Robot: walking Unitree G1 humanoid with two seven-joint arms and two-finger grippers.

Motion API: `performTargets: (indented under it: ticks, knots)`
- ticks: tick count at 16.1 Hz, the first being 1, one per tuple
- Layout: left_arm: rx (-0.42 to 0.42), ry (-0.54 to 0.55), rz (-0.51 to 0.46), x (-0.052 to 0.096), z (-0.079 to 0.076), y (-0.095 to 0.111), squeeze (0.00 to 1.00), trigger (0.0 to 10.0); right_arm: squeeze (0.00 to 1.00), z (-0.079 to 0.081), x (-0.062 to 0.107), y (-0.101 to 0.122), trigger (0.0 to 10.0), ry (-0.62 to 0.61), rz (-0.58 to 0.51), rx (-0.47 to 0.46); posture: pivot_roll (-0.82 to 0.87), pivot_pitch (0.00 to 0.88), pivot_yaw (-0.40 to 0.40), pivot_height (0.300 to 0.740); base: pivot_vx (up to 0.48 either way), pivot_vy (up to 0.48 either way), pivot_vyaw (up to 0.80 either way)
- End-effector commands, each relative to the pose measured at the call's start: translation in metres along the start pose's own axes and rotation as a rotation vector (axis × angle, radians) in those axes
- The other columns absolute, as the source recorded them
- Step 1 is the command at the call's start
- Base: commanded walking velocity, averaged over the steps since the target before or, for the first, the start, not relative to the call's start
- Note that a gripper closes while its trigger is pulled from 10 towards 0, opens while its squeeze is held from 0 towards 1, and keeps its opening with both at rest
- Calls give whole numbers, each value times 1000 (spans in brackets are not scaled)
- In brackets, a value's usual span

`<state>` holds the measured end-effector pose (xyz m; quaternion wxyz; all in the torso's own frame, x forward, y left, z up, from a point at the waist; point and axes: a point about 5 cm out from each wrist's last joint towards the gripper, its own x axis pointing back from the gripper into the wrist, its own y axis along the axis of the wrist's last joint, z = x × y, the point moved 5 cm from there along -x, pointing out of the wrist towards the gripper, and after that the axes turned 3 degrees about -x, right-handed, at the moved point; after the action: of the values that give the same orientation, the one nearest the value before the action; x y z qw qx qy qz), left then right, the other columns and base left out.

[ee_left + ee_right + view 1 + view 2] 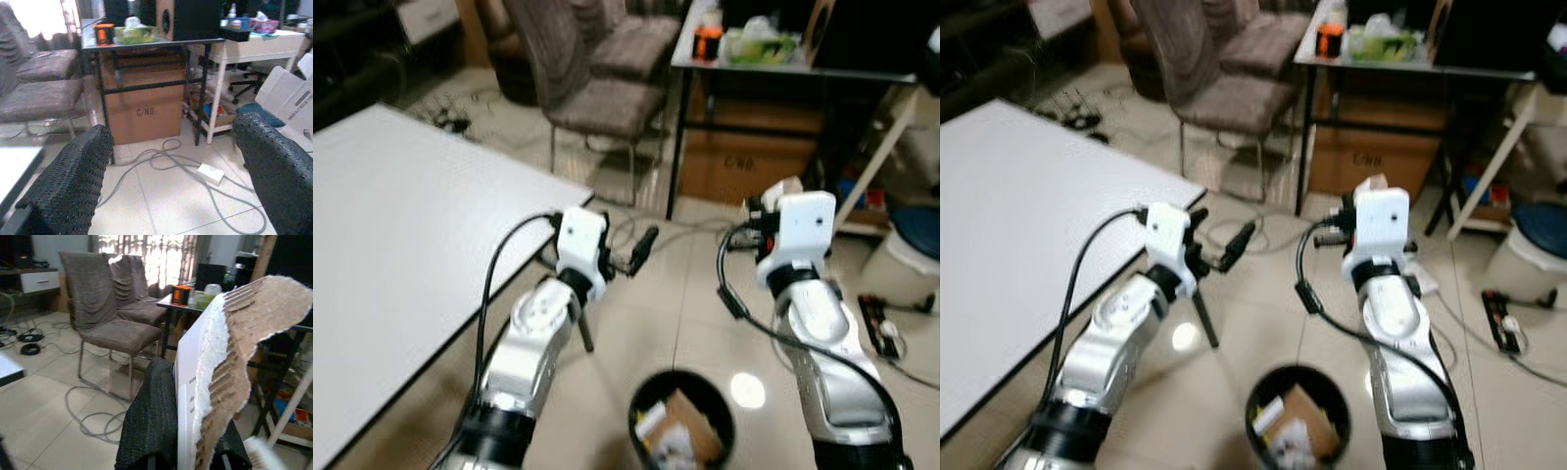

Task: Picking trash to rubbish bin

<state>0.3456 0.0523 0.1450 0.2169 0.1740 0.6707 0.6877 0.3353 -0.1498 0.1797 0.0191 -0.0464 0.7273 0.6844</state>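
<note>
A black round rubbish bin (637, 403) stands on the tiled floor between my arms, with cardboard and paper scraps inside. My right gripper (191, 433) is shut on a torn piece of corrugated cardboard (222, 357) with a white face. It holds the piece upright, beyond and to the right of the bin. The cardboard's top (786, 185) pokes out above the right wrist. My left gripper (641, 248) is raised beside the white table's corner, beyond and left of the bin. Its fingers (73, 181) are open, with nothing between them.
A white table (401, 225) fills the left side. Ahead stand grey chairs (597, 78) and a black-framed desk (783, 64) with a brown box (744, 157) under it. Cables (166, 156) and a power strip (883, 325) lie on the floor. A blue-lidded bin (911, 245) is at the right.
</note>
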Motion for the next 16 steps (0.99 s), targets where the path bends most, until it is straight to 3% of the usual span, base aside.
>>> performTargets:
  ticks: [1, 2, 5, 13, 16]
  knots:
    - [-2, -39, -18, -2, -12, 5, 0, 10000, 0, -8, 1, 0, 10000, -26, -3, 14, -81, 75, 33, 740, 0, 0, 0]
    - [2, -13, 30, -3, -11, -1, 0, 10000, 0, -8, 2, -3, 10000, -29, 5, 12, -82, 77, 34, 740, -277, 0, 0]
    - [46, -39, -10, -1, -10, 3, 0, 10000, 0, -8, 2, -4, 10000, -31, 9, 10, -79, 82, 34, 740, -480, 0, 0]
    - [48, -90, -5, 1, -17, 2, 0, 10000, 0, -10, 4, -5, 10000, -36, 13, 14, -88, 87, 37, 740, 0, 0, 0]
    - [38, -108, -19, 3, -19, 3, 0, 10000, 0, -10, 4, -6, 10000, -39, 14, 13, -88, 89, 41, 740, 339, 0, 0]
